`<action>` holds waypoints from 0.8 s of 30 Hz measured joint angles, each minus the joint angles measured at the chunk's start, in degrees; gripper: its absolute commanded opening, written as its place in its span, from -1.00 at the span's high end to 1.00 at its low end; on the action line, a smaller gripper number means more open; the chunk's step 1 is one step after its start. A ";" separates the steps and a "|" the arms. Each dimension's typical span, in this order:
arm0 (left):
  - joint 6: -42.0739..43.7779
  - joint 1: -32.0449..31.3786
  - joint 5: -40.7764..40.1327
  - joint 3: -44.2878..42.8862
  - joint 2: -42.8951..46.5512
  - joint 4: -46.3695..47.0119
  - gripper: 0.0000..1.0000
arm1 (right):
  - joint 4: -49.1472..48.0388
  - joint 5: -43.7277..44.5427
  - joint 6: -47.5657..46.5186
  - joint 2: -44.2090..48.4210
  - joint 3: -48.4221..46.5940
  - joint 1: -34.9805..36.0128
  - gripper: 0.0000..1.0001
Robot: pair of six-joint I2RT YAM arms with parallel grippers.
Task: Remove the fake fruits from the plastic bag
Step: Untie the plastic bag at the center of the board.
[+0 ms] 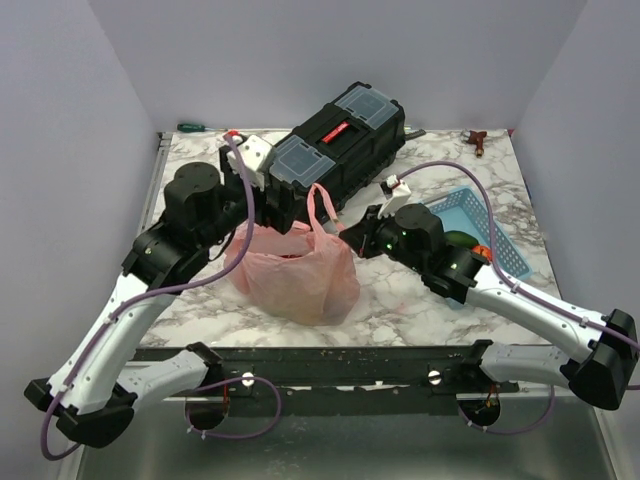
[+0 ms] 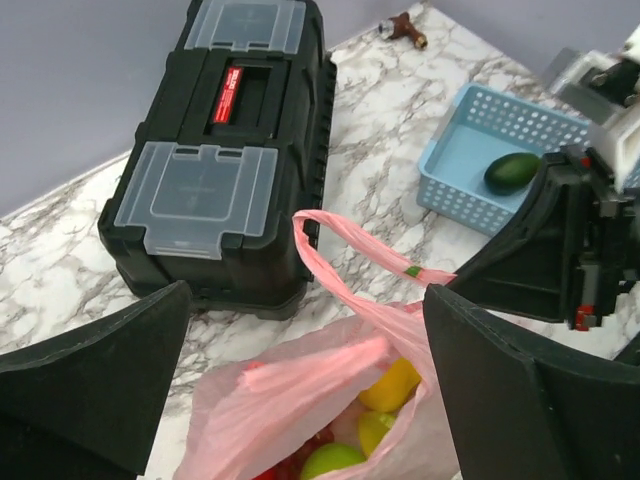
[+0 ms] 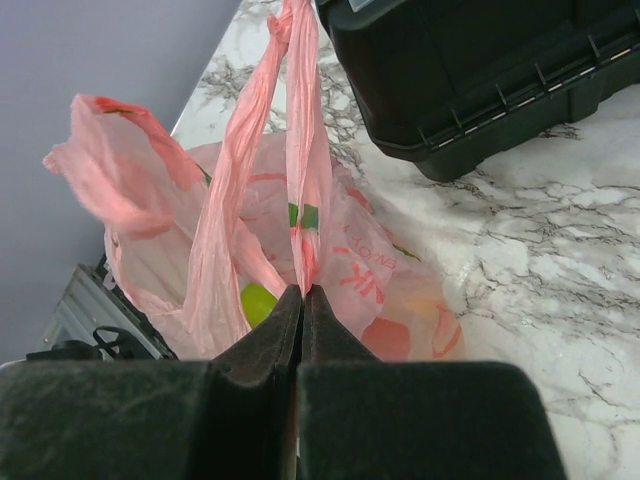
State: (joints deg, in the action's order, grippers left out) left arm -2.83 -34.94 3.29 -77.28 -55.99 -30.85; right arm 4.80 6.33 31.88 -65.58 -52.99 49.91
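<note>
Arm bases (image 1: 205, 362) lay nearest us in the top view. Beyond them the plastic bag (image 1: 296, 275) sat on the counter (image 1: 420, 300), in front of the black toolbox (image 1: 335, 145).

Left wrist: left claw (image 2: 307, 293) spread wide above the bag's open mouth. We saw fake fruits (image 2: 390, 385), yellow and green, inside.

Right wrist: right claw (image 3: 302, 292) pressed together, pinching a bag handle.

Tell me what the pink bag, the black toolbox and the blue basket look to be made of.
The bag: thin plastic film, translucent and crinkled; fruits show through. The toolbox: hard matte black plastic, apparently, with clear lids. The basket: rigid light-blue plastic, likely; moulded mesh walls.
</note>
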 measured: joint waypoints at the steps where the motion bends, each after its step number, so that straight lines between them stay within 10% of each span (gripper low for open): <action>1: 0.61 -0.37 0.00 -0.76 -1.20 -0.59 -0.97 | 0.02 -0.02 -0.02 0.02 0.00 0.00 0.99; 10: 7.98 -14.03 -12.94 21.81 4.07 4.31 -0.97 | 1.01 -0.74 0.07 0.76 0.00 0.00 0.99; 24: 11.47 -16.57 -32.52 23.34 0.70 14.03 -0.97 | 0.72 -2.62 2.56 1.46 0.07 0.00 0.98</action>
State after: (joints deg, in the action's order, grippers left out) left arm 8.64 -51.51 -29.23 -53.93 -55.29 -16.82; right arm 5.52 3.70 34.44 -64.12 -52.93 49.91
